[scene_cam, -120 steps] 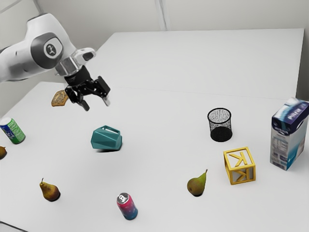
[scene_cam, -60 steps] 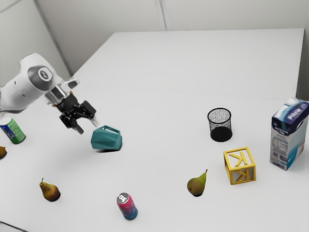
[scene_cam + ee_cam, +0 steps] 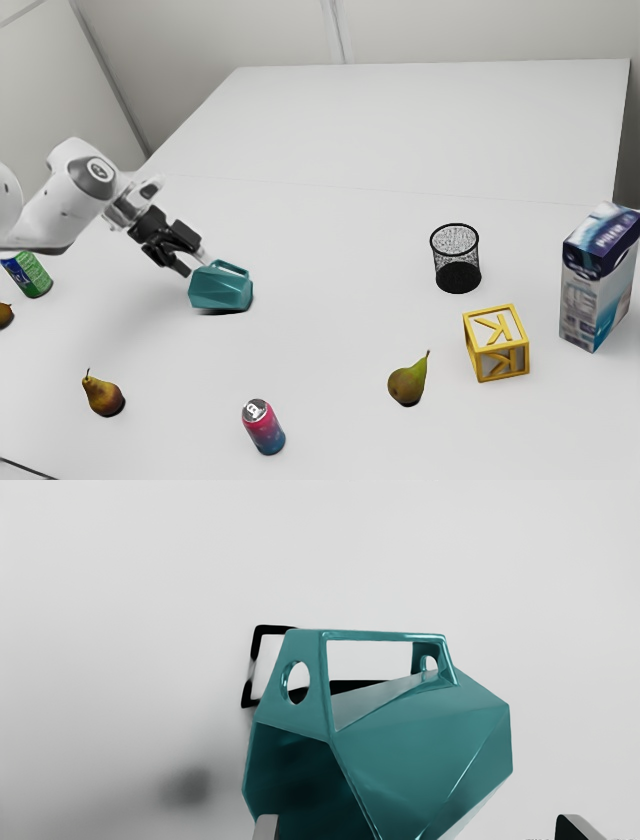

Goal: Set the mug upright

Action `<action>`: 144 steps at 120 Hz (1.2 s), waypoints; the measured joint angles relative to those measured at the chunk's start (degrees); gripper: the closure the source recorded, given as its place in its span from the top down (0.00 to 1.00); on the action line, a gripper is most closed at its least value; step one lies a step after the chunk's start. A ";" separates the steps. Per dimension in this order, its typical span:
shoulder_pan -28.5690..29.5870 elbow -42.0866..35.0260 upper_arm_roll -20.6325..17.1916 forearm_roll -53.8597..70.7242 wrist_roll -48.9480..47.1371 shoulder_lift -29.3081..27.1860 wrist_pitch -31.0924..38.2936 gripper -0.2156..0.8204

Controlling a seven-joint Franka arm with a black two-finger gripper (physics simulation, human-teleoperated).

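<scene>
A broad, pale desk (image 3: pixel 430 125) runs back to a straight far edge, a faint line crossing its top. Beyond it rises a plain light-grey wall (image 3: pixel 210 35) with an upright seam (image 3: pixel 336 30), meeting another pale wall (image 3: pixel 50 80) at the exterior view's left, under soft, colourless light.

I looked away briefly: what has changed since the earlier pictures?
The tool has come down close to the mug, open, with nothing taken hold of or let go. The mug still lies on its side; the block and carton haven't moved.
</scene>
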 joint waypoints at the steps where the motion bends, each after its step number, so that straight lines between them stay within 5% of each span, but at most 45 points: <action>1: 0.09 0.08 0.00 -0.05 0.21 0.12 -0.07 0.79; 50: 1.02 1.06 -0.04 -5.76 7.79 3.56 -5.37 0.78; 95: 1.80 1.06 -0.07 -9.12 11.33 4.76 -12.04 0.19; 144: -2.33 0.97 -1.04 -1.47 11.49 -1.58 -10.08 0.05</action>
